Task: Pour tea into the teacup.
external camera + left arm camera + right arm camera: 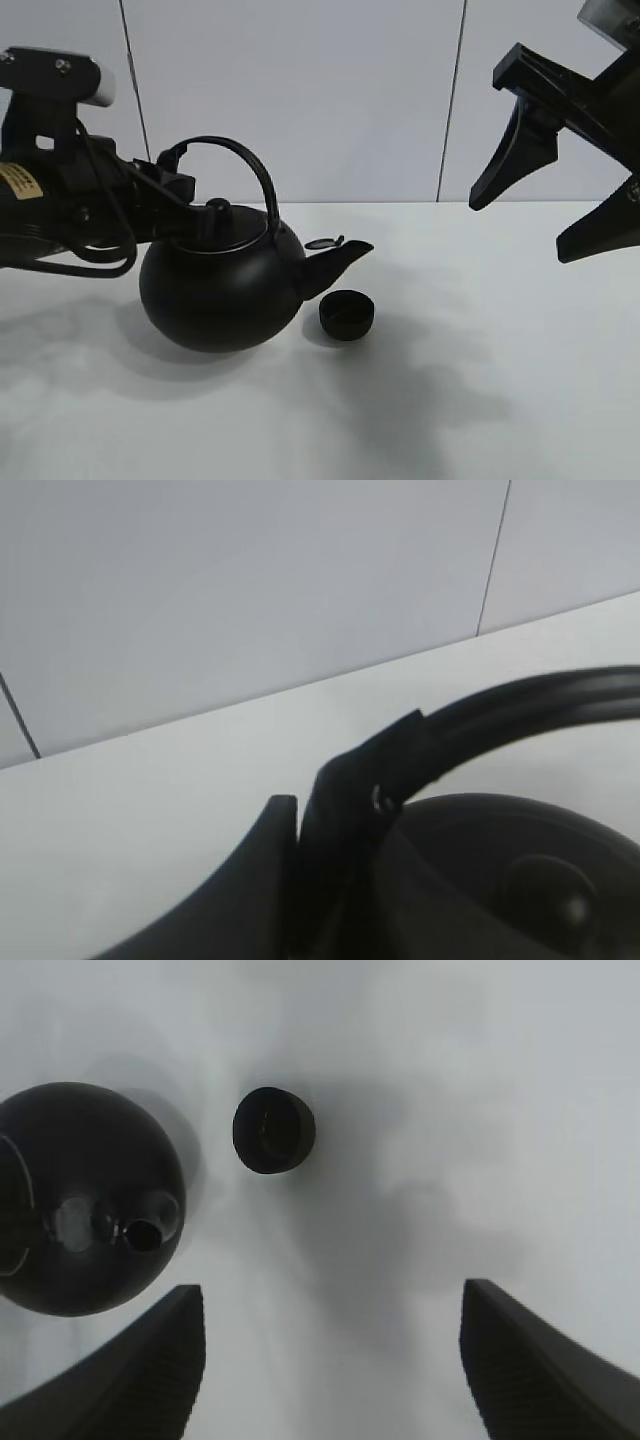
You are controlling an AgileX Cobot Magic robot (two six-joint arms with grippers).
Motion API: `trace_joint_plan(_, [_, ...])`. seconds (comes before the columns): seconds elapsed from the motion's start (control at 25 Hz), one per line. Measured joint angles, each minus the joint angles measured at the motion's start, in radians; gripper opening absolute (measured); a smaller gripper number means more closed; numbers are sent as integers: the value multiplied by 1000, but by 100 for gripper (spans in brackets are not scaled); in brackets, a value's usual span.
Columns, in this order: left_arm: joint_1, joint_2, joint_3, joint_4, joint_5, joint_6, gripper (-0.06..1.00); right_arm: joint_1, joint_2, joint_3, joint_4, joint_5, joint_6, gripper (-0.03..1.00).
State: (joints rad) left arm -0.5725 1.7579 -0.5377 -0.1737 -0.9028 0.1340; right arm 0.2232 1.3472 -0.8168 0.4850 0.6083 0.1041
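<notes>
Fingers (262,875) of the left gripper (168,178) are clamped together on the arched handle (520,705) of the big round black kettle (215,290), gripping it low on the side away from the spout (340,258). In the left wrist view the handle curves away from the fingers over the kettle's lid, whose knob (545,895) shows blurred beneath it.

The teacup (347,315) – small, matte black, without a handle – stands upright on the white desk (460,400), just beside the kettle's belly on the spout side. In the high view the spout's tip lies above the cup, and a small flap (325,242) stands up at the spout. Whether the kettle rests on the desk or hangs just over it, I cannot tell.

The right gripper (518,232) hangs high over the right part of the desk, well apart from kettle and cup, its two dark fingers (140,1370) spread wide with nothing between them. Its wrist camera looks down on both things – the teacup close to the kettle's round body but not touching it. A pale panelled wall (300,100) stands behind the desk.
</notes>
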Motion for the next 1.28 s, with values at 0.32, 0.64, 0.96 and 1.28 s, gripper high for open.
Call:
trace_joint_plan(0.32, [0,61,-106,2,43,16,11,0,0,0,-12,2,0,49])
trace_joint_plan(0.64, [0,61,-136,4,99,118,11,0,0,0,-16,2,0,49])
trace_joint_plan(0.96, [0,61,-136,-10,104,159,11,0,0,0,-16,2,0,49])
trace_joint_plan(1.28, [0,61,-137,-107,104,216,11,0,0,0,-16,2,0,49])
